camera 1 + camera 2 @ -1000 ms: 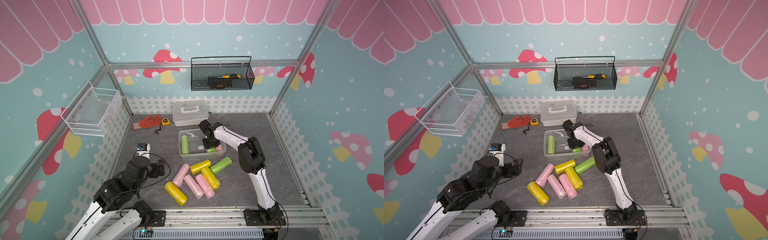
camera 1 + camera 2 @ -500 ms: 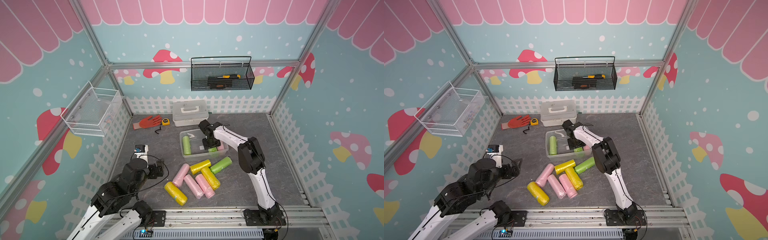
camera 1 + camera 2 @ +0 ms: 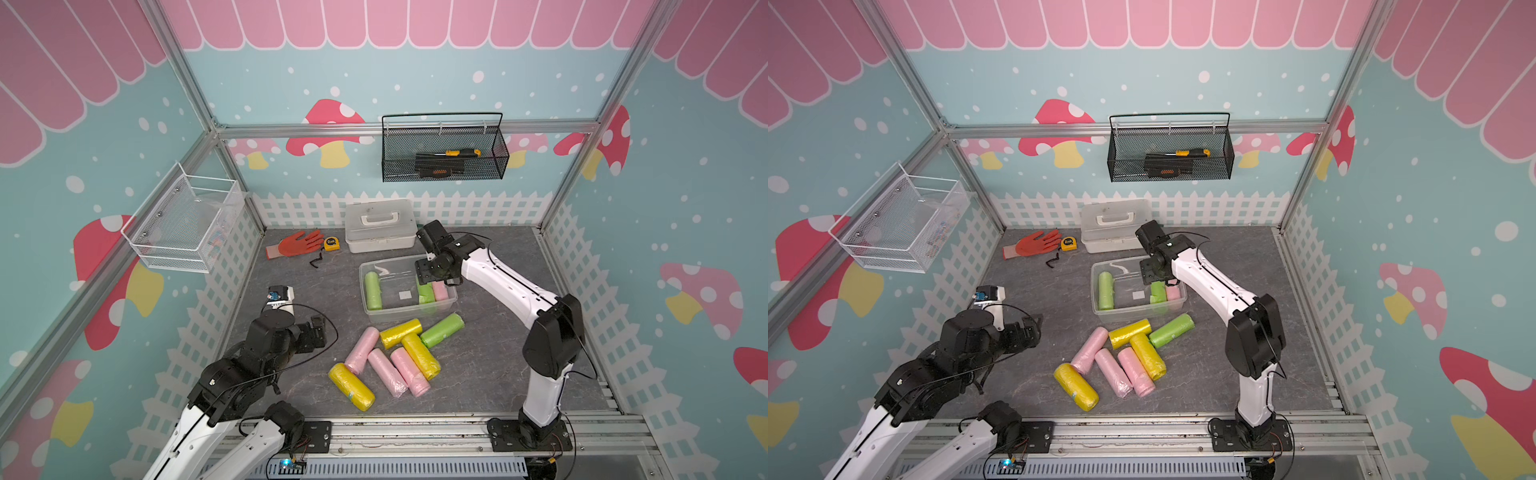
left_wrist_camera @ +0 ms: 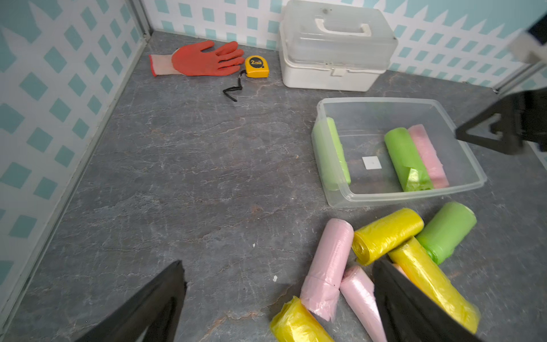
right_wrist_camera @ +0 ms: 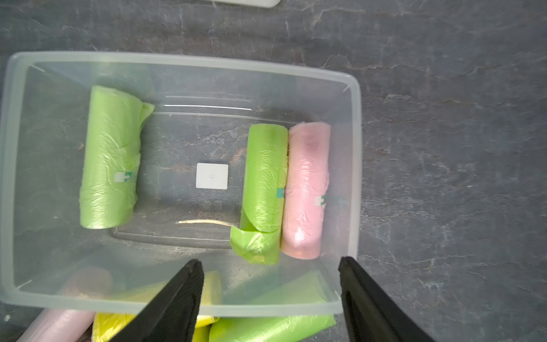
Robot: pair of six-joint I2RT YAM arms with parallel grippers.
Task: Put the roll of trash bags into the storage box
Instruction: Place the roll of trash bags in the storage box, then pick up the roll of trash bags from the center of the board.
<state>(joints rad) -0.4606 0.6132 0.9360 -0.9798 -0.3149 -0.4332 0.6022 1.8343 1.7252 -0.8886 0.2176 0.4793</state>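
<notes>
The scene is being overlooked in both top views from high at 6 o'clock, facing 12. The floor [image 4: 177,163] is being viewed obliquely by the left wrist camera, from 8 toward 1 o'clock. The storage box [image 5: 177,60], shared by all views, is being viewed closely from above by the right wrist camera.

This is a staged robot test cell, dressed up like a playroom. Aluminium frame posts [image 3: 196,95] hold printed wall panels showing mushrooms [image 3: 328,120], pink scallops and a white picket fence [image 3: 478,210]. A grey stone-look table [image 3: 498,353] carries the storage box [image 3: 399,313]. Behind the box a black wire basket [image 3: 442,170] of tools hangs on the wall. In front of the box the left arm [image 3: 232,374] and right arm [image 3: 507,286] are bolted to a metal rail [image 3: 415,432].
</notes>
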